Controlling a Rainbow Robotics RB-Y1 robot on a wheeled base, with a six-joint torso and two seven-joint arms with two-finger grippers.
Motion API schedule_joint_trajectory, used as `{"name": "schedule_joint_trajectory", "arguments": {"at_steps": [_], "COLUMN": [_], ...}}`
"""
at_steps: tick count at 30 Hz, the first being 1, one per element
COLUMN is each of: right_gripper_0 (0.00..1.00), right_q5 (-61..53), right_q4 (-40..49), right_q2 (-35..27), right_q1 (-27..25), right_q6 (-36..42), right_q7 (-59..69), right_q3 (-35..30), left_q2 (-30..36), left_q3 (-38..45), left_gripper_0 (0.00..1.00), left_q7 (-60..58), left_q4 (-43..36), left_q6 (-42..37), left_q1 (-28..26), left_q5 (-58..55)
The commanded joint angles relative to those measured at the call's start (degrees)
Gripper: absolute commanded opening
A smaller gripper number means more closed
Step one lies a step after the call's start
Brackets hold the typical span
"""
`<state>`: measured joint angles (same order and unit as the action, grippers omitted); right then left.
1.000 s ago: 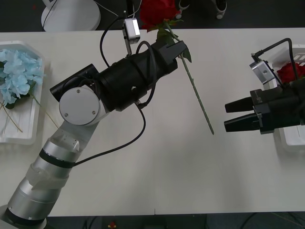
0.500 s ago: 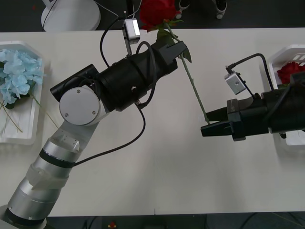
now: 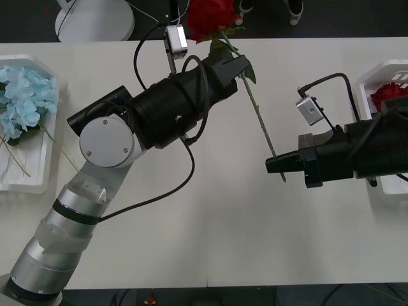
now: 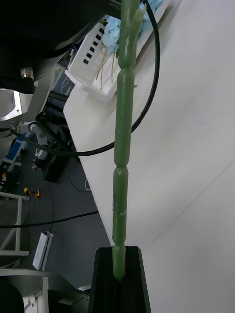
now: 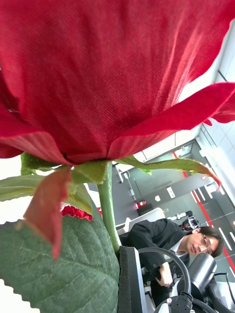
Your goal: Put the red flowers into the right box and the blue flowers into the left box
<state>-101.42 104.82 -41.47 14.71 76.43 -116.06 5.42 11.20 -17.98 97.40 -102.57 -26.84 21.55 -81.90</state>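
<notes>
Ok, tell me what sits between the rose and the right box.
Nothing on the table does. The rose hangs between both claws; the right claw pinches the stem's end, and its own arm lies over bare tabletop toward the right box.

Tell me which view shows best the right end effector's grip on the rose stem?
The right wrist view: the stem ends between the shut fingers. The front view shows the right end effector at the stem's lower end; the left wrist view shows the rose head.
</notes>
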Motion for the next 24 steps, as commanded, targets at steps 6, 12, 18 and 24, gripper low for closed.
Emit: {"name": "schedule_joint_trajectory", "arguments": {"at_steps": [6,12,18,24], "right_gripper_0": [0.00,0.00,0.00,0.00], "right_q5": [0.4,1.4,2.5,6.2], "right_q4": [2.1,2.1,2.1,2.1], "right_q2": [1.3,1.2,0.8,-2.9], "right_q1": [2.4,2.6,3.0,3.8], "right_q6": [-0.7,-0.8,-0.8,-0.8], "right_q7": [2.7,2.8,2.9,5.1], "right_q3": [0.7,0.7,0.1,-1.1], "left_q2": [-1.1,0.3,4.3,9.1], "left_q3": [-1.1,-0.7,0.0,7.4], "left_gripper_0": [0.02,1.00,1.00,1.00], "left_q7": [-5.7,-5.6,-4.8,-4.4], "left_q4": [-0.9,-0.9,-2.3,-7.3], "left_q6": [0.6,0.6,-0.1,-11.6], "left_q1": [2.4,2.4,1.2,-2.9], "left_q5": [-0.3,-1.0,-4.5,-6.1]}}
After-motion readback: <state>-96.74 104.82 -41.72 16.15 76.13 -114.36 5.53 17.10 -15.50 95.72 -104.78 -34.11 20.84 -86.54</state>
